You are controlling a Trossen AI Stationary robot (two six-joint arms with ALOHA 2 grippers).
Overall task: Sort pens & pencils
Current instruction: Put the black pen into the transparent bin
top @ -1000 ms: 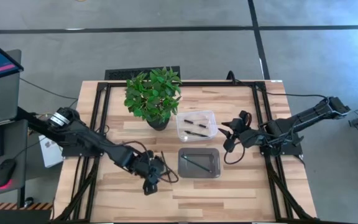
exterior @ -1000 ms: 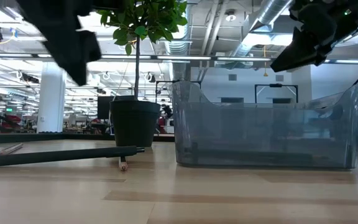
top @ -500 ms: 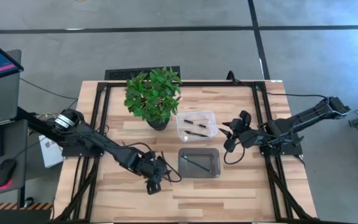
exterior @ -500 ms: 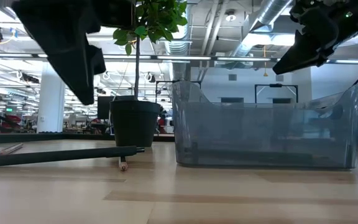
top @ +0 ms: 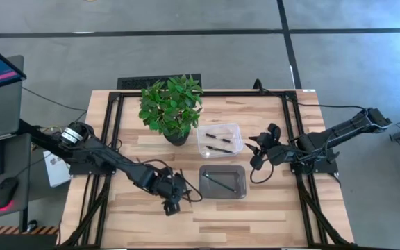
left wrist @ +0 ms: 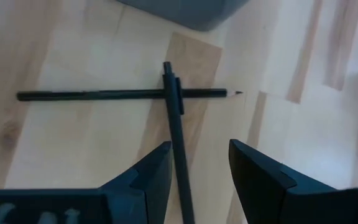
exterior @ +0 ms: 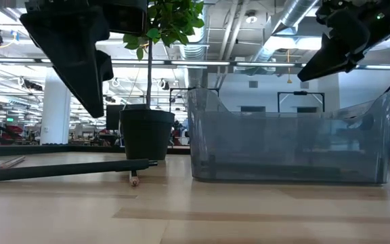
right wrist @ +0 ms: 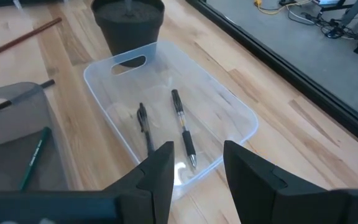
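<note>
A black pen (left wrist: pixel 174 118) lies on the wood across a black pencil (left wrist: pixel 92 95), just left of the grey tray (top: pixel 222 182). My left gripper (left wrist: pixel 201 146) hangs open above the pen, one finger on either side, clear of the table in the low view (exterior: pixel 87 74). The grey tray holds a green pencil (right wrist: pixel 33 158). Two black pens (right wrist: pixel 184 127) lie in the clear bin (top: pixel 219 141). A brown pencil (right wrist: pixel 23 37) rests on the table near the plant pot. My right gripper (top: pixel 255 158) waits open, raised to the right of the clear bin.
A potted plant (top: pixel 172 104) stands at the far side, left of the clear bin. The two bins sit mid-table, the clear one behind the grey one. Bare wood stretches along the near edge and to the right of the bins.
My left gripper has come down toward the black pen and shifted slightly toward the table's right. The pens, pencils and my right arm have stayed where they were.
</note>
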